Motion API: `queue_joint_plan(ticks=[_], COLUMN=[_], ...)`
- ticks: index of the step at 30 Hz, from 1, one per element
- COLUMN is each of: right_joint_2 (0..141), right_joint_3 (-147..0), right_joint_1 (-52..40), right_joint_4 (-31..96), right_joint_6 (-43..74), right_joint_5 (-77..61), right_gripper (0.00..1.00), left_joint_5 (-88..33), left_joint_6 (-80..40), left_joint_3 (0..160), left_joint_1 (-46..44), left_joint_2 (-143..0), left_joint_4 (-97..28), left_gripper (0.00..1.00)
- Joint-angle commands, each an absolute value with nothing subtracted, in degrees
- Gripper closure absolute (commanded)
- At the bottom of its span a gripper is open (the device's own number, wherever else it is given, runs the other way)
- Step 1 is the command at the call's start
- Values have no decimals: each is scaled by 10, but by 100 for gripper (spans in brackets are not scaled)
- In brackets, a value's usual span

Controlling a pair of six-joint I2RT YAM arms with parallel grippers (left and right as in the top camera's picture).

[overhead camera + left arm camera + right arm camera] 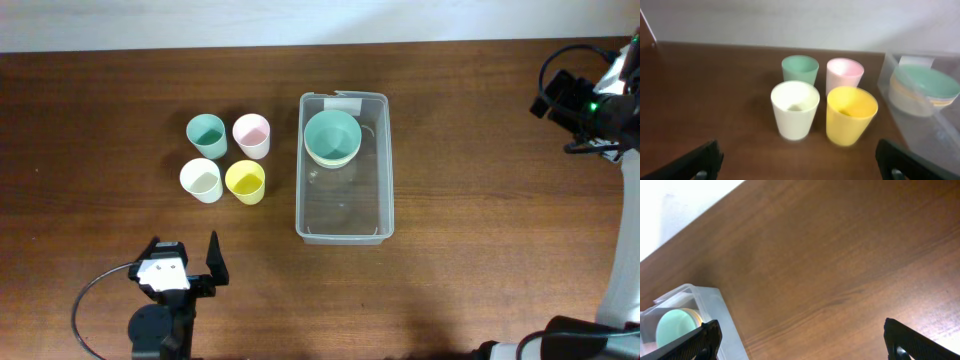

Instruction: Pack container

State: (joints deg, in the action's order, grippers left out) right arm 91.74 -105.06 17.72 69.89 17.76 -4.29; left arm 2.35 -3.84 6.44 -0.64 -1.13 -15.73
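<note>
The clear plastic container [345, 167] stands mid-table with a white label at its far rim. A stack of pastel bowls, green on top [332, 137], sits in its far end; the container also shows in the left wrist view [920, 120] and the right wrist view [715, 315]. Left of it stand a green cup [207, 135], pink cup [252, 134], white cup [201, 180] and yellow cup [245, 182]. My left gripper [185, 262] is open and empty, near the front edge, facing the cups [800, 165]. My right gripper [800, 342] is open and empty over bare wood at the far right [570, 100].
The brown wooden table [480, 220] carries everything. A black cable [85, 310] loops beside the left arm's base. A pale wall runs along the table's far edge [300, 20].
</note>
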Motion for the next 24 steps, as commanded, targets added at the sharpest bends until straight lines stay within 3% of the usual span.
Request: queue_joint_plan(ticks=[1,9,12,18,24], right_joint_2=[924,924,924,924,924], right_joint_3=[-1051,-1051,-1051,-1051,-1051], right_joint_1=[181,180,180,180,180], right_joint_4=[703,703,703,703,703], right_joint_6=[176,176,176,176,176], right_joint_5=[-38,-38,-38,-38,-38], right_gripper=[1,1,1,1,1], left_joint_5=[-9,41,39,-57,-123], left_joint_6=[-32,-34,-34,-25,-25], left_joint_3=[62,149,249,586,765], left_joint_1=[-9,4,27,89,106], left_joint_2=[-7,-120,-236,-597,-851], left_joint_4=[-102,-118,-150,-339,-443], left_gripper=[0,0,0,0,0])
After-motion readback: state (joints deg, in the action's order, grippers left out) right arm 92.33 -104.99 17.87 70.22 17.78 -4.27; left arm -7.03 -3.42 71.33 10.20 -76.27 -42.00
